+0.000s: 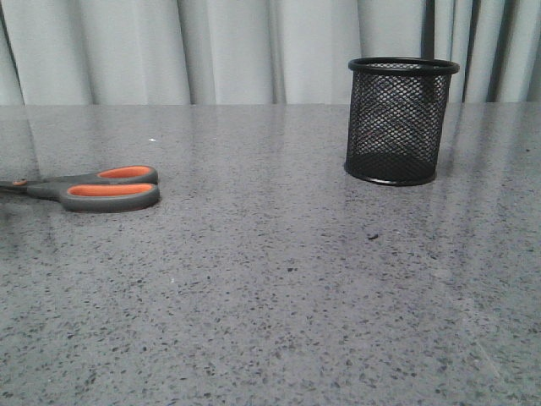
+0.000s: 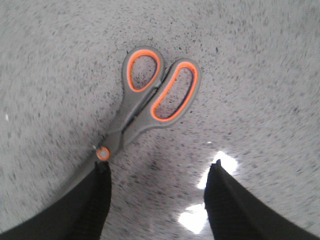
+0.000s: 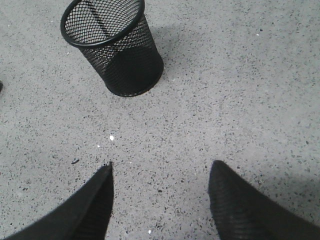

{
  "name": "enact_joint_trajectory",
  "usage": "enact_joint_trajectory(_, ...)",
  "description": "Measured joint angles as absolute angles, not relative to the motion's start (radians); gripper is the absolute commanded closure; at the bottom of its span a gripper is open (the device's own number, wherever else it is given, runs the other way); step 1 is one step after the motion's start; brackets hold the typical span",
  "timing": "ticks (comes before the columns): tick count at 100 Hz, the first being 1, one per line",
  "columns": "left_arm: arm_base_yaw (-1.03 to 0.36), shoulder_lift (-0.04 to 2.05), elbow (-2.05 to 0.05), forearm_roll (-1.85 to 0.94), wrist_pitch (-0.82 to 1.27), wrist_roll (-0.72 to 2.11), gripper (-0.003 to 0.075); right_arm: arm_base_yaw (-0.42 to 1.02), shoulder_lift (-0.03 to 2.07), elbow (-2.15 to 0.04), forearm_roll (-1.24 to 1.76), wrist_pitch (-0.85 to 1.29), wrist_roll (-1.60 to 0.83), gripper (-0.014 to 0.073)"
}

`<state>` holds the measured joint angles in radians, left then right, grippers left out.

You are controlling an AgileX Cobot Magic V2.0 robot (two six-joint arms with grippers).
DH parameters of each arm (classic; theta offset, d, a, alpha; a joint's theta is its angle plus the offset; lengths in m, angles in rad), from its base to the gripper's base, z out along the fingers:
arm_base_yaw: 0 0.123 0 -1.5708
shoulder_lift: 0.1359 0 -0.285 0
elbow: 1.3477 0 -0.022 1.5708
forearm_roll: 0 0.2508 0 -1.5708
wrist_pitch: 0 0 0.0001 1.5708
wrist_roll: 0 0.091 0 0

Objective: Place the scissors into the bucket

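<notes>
Lying flat and closed on the speckled grey stone-look tabletop: scissors with dark grey handles lined in orange, orange pivot dot and dark blades. Sitting just ahead of the left gripper, handle loops pointing away from it, pivot well below the gripper, only looking close to the tip of one finger in the left wrist view; blades running back under that finger and mostly hidden. Left jaws standing spread, holding nothing. Right gripper likewise spread and empty, hovering over bare table with the small black wire-mesh cylindrical bucket some way ahead of it and off to one side. Bucket standing upright, nothing visible inside through the mesh, well apart from the scissors across the table in the front view.

Handling, as judged: stiff, fairly light, metal blades likely slick and thin against the hard top, rubbery-looking handles offering better friction. Best hold probably across the neck just beyond the pivot, or across the two handle shanks, jaws closing over the narrow width. Low profile on a hard surface calling for fingertips nearly scraping the table. Narrow bucket mouth calling for blades-down release.
</notes>
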<state>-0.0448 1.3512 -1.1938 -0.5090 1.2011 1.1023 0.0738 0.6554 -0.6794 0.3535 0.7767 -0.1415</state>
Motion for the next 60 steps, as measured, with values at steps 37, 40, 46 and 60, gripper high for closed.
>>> enact_joint_trajectory(37, -0.082, 1.552, -1.337, -0.429, 1.22, 1.372, 0.0334, 0.074, 0.655, -0.679, 0.354, 0.781, -0.15, 0.0215)
enact_joint_trajectory(40, -0.102, 1.561, -1.341, -0.403, 1.22, 1.374, 0.0334, 0.074, 0.655, -0.679, 0.354, 0.781, -0.152, 0.0215)
enact_joint_trajectory(46, -0.139, 1.579, -1.348, -0.345, 1.222, 1.379, 0.0334, 0.074, 0.655, -0.679, 0.354, 0.781, -0.154, 0.0215)
enact_joint_trajectory(60, -0.215, 1.612, -1.353, -0.27, 1.222, 1.383, 0.0334, 0.074, 0.655, -0.679, 0.354, 0.781, -0.154, 0.0215)
